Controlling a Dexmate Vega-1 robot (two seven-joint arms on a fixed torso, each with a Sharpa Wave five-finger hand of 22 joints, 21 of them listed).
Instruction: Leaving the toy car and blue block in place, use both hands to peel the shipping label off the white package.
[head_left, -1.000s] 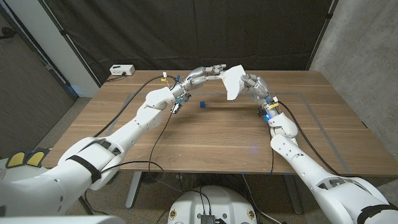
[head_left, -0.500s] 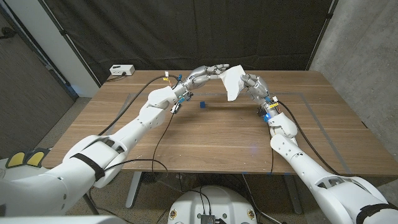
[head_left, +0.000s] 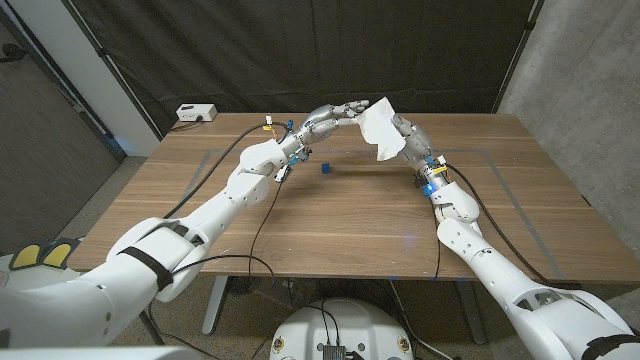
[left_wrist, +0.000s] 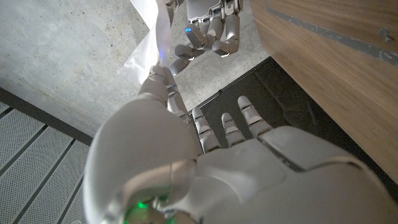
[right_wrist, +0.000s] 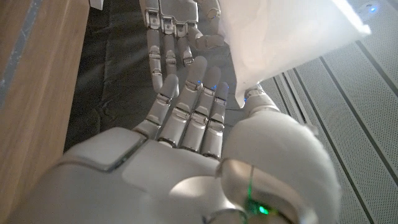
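The white package is held up above the far middle of the table as my right hand opens. In the right wrist view the package rises beside my right thumb. My left hand is raised just left of the package with its fingers spread. In the left wrist view one fingertip of it meets the package's edge; whether it pinches anything is unclear. The blue block lies on the table below both hands.
A small white box with a cable sits at the table's far left corner. Black cables run along both forearms. A dark curtain hangs behind the table, and a concrete wall stands at the right.
The package has tilted and shifted slightly right and up. My left hand has stayed nearly where it was.
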